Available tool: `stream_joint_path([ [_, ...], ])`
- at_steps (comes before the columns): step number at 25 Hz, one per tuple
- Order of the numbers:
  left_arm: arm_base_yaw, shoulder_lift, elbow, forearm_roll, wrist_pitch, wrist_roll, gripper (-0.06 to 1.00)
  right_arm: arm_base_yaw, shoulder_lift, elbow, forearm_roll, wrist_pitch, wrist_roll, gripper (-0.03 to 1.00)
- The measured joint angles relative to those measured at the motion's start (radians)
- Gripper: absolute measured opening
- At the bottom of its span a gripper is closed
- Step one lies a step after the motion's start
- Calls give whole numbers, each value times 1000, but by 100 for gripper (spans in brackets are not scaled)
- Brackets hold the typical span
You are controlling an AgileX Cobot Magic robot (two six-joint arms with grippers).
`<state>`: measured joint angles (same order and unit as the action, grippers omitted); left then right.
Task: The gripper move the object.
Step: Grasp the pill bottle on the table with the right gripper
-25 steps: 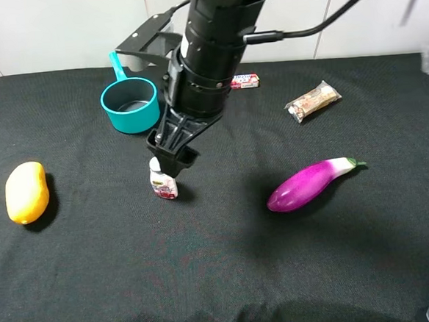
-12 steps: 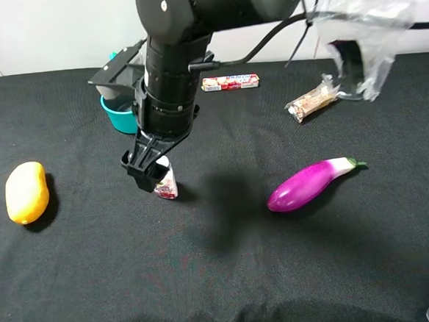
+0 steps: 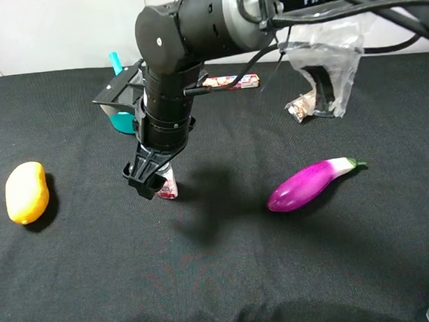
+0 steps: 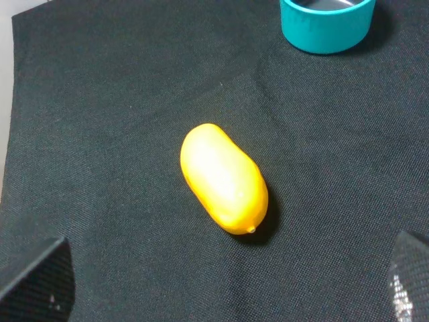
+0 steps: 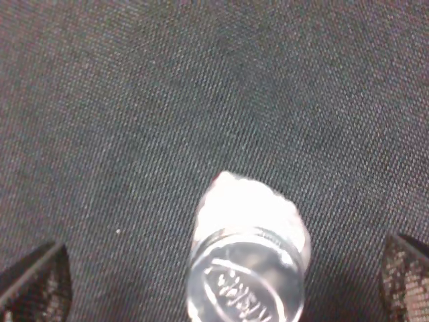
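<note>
Right gripper (image 3: 147, 182) down at the small bottle (image 3: 170, 187), jaws spread wide, nothing held.

We see the bottle standing on the black cloth (image 3: 208, 279), left of centre, between the mango (image 3: 27, 192) and the eggplant (image 3: 308, 184), nearer to us than the teal pot (image 3: 121, 117). From the high camera the right gripper covers the bottle's top, and only the red-and-white lower body shows. The right wrist camera looks down on the bottle (image 5: 247, 272). The right gripper (image 5: 220, 280) has one fingertip (image 5: 33, 285) on each side, both well apart from the bottle, no contact. The left gripper (image 4: 221, 285) is also spread open. It faces the mango (image 4: 224, 178) from off to the side, with the teal pot (image 4: 326, 27) beyond. The candy tube (image 3: 231, 80) lies behind the right arm.
</note>
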<state>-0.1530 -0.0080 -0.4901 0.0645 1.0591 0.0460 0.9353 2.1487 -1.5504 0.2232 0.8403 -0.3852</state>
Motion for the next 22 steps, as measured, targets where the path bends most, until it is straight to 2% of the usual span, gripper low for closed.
stream_joint_path([
  [17,0,0,0,0,0,0,99,0,79,0,-6,-92,0,69],
  [22,0,0,0,0,0,0,99,0,98,0,-6,-94,0,69],
])
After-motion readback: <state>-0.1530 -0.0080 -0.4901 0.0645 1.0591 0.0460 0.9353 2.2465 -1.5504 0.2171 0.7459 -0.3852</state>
